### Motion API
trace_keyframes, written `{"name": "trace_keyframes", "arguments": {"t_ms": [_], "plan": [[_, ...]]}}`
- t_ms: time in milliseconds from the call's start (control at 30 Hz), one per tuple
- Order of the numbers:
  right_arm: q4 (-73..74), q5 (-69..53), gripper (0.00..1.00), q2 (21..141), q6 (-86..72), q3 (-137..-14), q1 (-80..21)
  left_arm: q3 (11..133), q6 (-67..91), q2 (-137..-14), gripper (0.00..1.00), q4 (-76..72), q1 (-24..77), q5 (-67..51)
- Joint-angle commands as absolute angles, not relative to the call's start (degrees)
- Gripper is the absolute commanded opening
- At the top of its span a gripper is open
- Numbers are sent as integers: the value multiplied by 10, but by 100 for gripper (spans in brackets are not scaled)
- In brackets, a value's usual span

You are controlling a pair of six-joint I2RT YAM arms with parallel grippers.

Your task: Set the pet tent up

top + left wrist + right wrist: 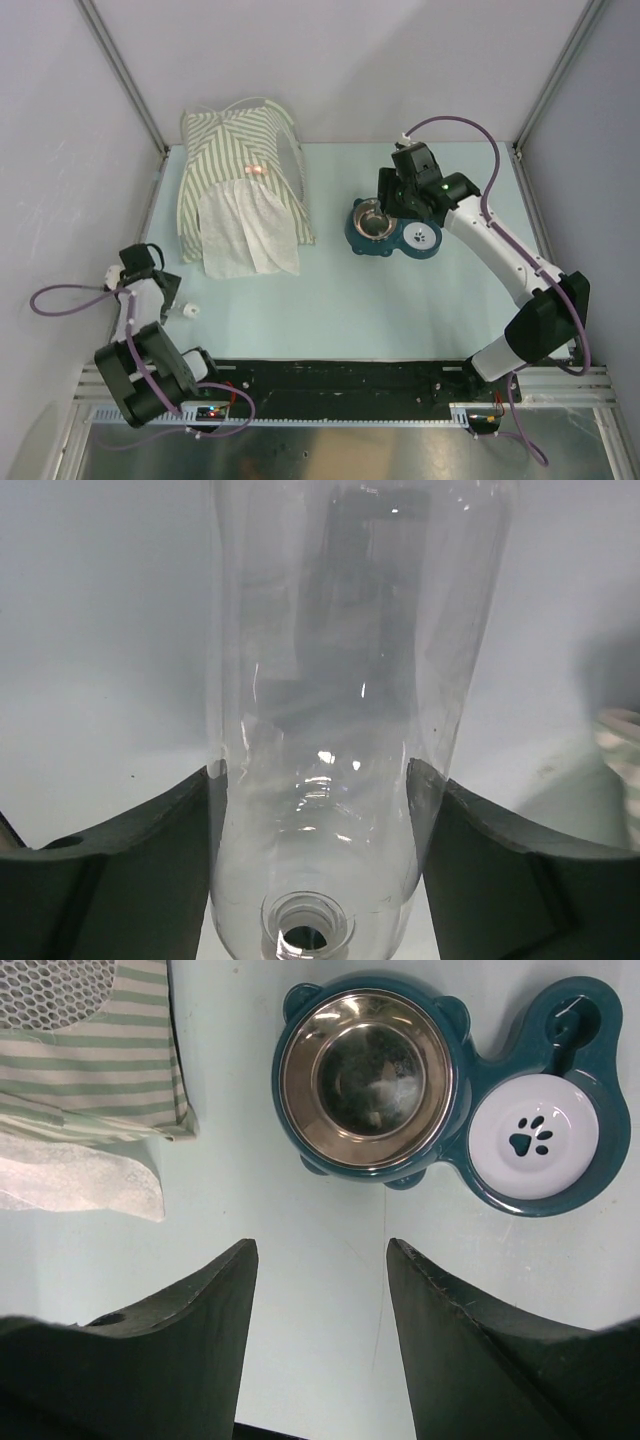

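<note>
Hovering with its jaws parted and nothing between them, the right tool [320, 1260] points down at bare surface [300, 1210], well to the right of the pet tent [240, 170] and close by a teal feeder [590, 1090]. The right arm [500, 250] stretches diagonally from the near edge, bent at the elbow. The left tool [312, 770] sits nearer than the tent, off its near-left corner, on a left arm [135, 320] folded tightly over its own base. Its fingers [120, 860] lie against both sides of a clear bottle [340, 630], whose open neck faces the camera.

The tent occupies the far left of the surface, apart from the feeder. It shows olive-grey and white stripes, with a small pink-red mark [256, 168] on its upper face and a sheer white flap [250, 240] spread toward the near side.

The right wrist view shows the tent's grey mesh window [50, 990], along with the feeder's steel bowl [365, 1070] and paw-print dish [535, 1140] up close. Only the left wrist view makes the bottle plain; from overhead only its end can be made out.
</note>
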State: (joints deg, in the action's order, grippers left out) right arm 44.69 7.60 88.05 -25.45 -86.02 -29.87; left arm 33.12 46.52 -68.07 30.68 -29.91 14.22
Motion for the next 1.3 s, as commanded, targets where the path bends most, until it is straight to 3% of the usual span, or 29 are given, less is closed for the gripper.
{"name": "trace_keyframes", "arguments": {"t_ms": [0, 167, 400, 633, 967, 1267], "plan": [[434, 57, 59, 852, -253, -869, -296, 334, 424, -590, 67, 299, -281, 127], [423, 1, 59, 847, -251, -878, -297, 330, 373, -480, 66, 309, -235, 95], [375, -164, 60, 846, -248, -885, -296, 357, 326, -322, 67, 372, -201, -4], [313, -335, 61, 856, -255, -906, -299, 440, 216, -304, 67, 387, -189, -175], [209, -447, 61, 864, -353, -921, -305, 597, 116, -345, 70, 338, -107, -406], [108, -419, 86, 835, -380, -954, -343, 634, 168, -390, 70, 184, 7, -502]]}}
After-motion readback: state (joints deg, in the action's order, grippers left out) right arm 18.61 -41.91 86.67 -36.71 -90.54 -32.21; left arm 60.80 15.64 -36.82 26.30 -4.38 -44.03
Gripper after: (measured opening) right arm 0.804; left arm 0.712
